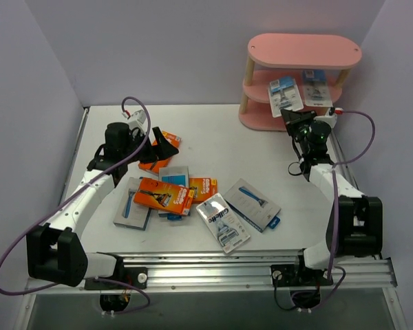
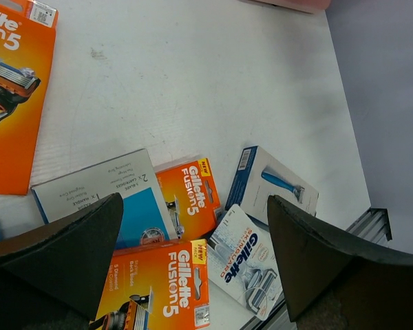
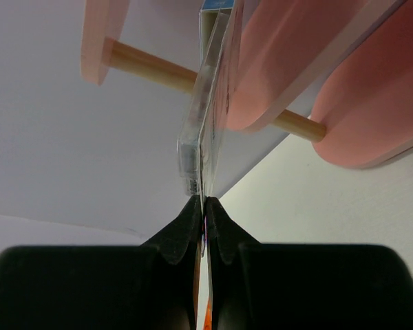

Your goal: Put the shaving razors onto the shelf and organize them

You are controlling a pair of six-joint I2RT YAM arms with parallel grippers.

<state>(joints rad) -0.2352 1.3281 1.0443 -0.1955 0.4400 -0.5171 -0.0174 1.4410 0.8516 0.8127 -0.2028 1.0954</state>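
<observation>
The right gripper [image 3: 204,206] is closed on the lower edge of a white-blue blister card [image 3: 205,117] and holds it edge-on between the boards of the pink shelf [image 1: 304,49], at the middle tier. I think this thin grip at the very edge is chosen so that the fingers can stay outside the tier while the card goes inside. In the top view the card leans against the tier. I cannot tell if it already rests on the board.

A second card [image 1: 317,88] is on the same tier, just beside it on the right, so the held one seems meant to form a row with it.

The left gripper [image 2: 194,206] is wide open with nothing between its fingers, and it hangs over the pile on the left part of the table [image 1: 213,137]. There the other packs lie partly one over another: orange boxes [image 1: 164,194], blue-grey boxes [image 1: 252,204] and one more loose card [image 1: 222,223] near the front. In my judgement the open jaws are kept ready above the pile for the next pick, and most of the task is not yet done
</observation>
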